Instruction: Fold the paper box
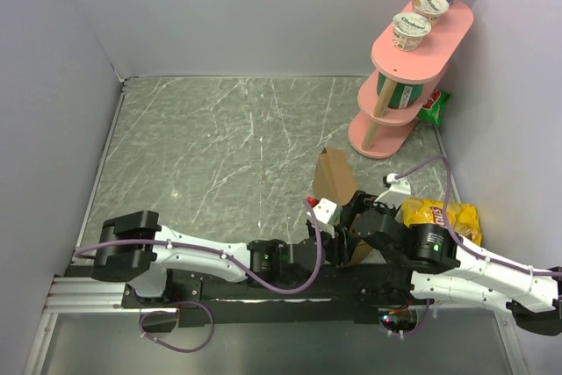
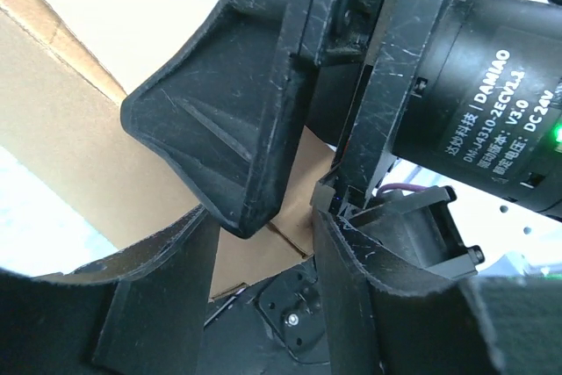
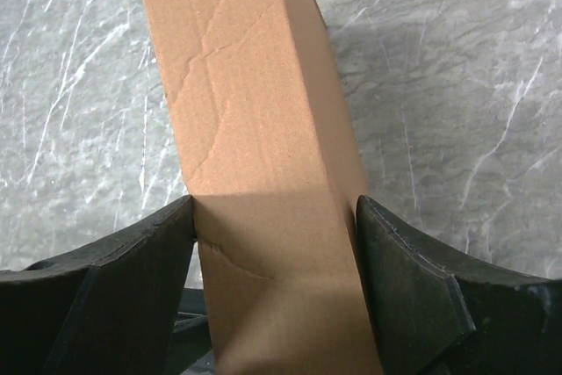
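- Cardboard: plain brown paper box (image 1: 334, 177) upright over grey marbled surface (image 1: 219, 129), long axis running straight out from right gripper (image 3: 276, 208).
- Panel pinched across its width by right gripper.
- Close beside, left gripper (image 2: 263, 221); grip impossible to tell.

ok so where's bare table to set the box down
Bare: the table's left half and middle, from its left edge across to the shelf. Crowded: the right side, with the shelf, the chips bag, and the box near the front edge.
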Controlling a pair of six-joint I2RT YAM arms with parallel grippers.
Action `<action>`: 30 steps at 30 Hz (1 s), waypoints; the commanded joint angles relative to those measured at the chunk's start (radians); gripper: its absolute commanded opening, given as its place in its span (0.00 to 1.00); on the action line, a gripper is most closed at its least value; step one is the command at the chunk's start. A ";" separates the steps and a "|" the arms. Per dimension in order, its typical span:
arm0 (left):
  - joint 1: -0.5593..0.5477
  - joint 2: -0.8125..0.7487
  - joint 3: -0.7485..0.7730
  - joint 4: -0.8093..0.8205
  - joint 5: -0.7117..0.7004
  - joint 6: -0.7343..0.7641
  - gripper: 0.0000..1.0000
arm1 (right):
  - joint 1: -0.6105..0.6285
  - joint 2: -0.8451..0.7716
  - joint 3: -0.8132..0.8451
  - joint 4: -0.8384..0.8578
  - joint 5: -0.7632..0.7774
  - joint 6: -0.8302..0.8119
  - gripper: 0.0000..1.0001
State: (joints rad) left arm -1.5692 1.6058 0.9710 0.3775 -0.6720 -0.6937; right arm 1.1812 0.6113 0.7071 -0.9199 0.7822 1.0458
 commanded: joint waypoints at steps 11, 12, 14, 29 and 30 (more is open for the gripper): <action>-0.164 0.227 -0.015 -0.357 0.160 0.148 0.52 | 0.001 0.050 -0.028 -0.007 -0.037 -0.040 0.78; -0.167 0.226 -0.015 -0.361 0.158 0.143 0.53 | 0.000 0.053 -0.023 -0.008 -0.032 -0.043 0.79; -0.167 0.189 -0.040 -0.350 0.149 0.131 0.58 | 0.000 0.053 -0.012 -0.004 -0.032 -0.059 0.81; 0.004 -0.138 -0.121 -0.183 0.281 0.172 0.91 | -0.002 -0.018 0.156 0.049 -0.063 -0.272 1.00; 0.033 -0.153 -0.126 -0.178 0.293 0.169 0.91 | 0.000 -0.018 0.166 0.056 -0.067 -0.286 1.00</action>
State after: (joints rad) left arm -1.6165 1.5097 0.8864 0.3180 -0.4488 -0.5781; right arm 1.1820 0.6201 0.7994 -0.9073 0.7250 0.8520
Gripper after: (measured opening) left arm 0.905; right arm 0.994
